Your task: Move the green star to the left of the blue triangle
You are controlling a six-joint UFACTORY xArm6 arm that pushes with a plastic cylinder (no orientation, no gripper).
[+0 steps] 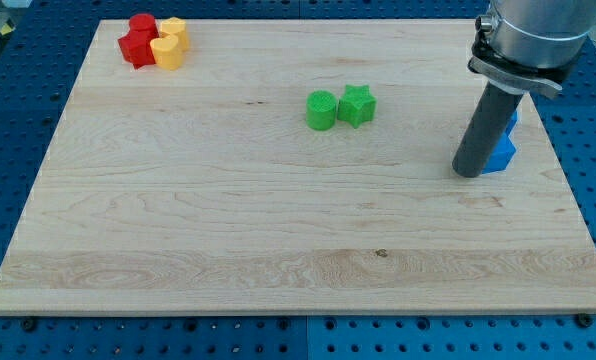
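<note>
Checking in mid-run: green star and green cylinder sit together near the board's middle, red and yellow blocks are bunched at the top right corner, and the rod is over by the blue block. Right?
One slip: the red blocks and yellow blocks are bunched at the view's top left corner, as the camera view shows. The green star does touch the green cylinder, and my tip stands beside the blue block.

The desk is pale wood with a fine lengthwise grain and a few small dark knots. The star and the round block are both bright green. Two blocks are red, and two are yellow. The triangle is blue. The rod is dark grey under a silver-grey collar. The surround is deep blue, dotted with dark holes.
</note>
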